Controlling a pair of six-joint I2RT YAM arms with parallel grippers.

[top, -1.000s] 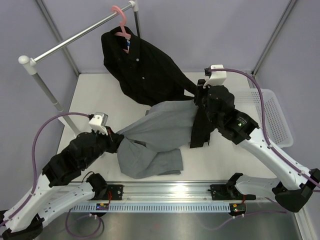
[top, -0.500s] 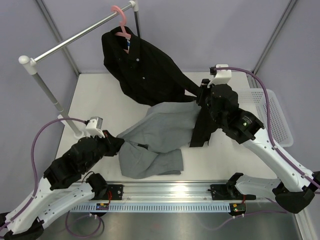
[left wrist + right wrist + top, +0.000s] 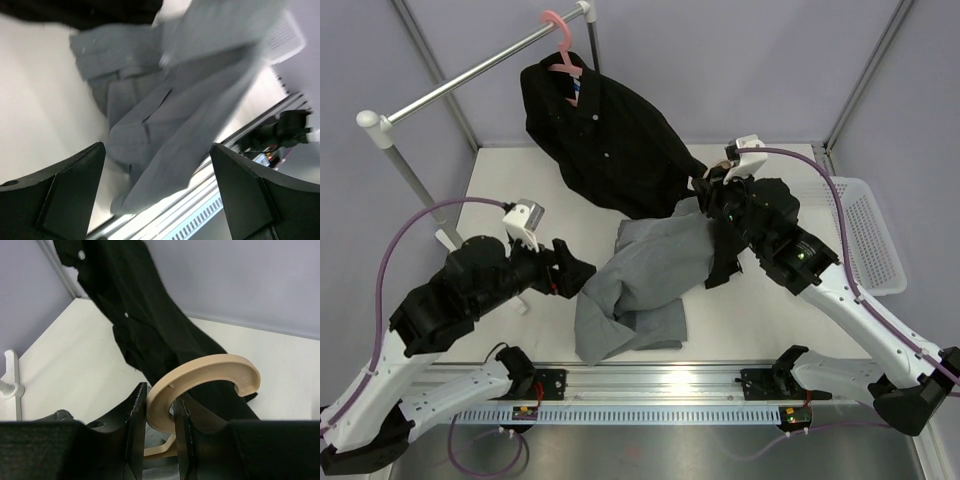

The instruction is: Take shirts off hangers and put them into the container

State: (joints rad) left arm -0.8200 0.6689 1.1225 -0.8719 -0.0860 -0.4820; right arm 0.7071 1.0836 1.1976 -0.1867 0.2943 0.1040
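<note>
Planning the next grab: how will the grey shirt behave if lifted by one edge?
Probably floppy: the grey shirt has its lower part in crumpled folds on the table. Likely it would sag and trail rather than hold shape. Looks thin, so probably light.

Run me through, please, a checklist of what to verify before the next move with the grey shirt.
1. Cloth clear of the left hand: ok, open and empty.
2. Grip of the right hand on the beige hanger: ok, shut on its hook.
3. The grey shirt off that hanger: cannot tell; its lower part lies on the table.
4. The grey shirt in the container: not ok.
5. The black shirt off the pink hanger: not ok.
</note>
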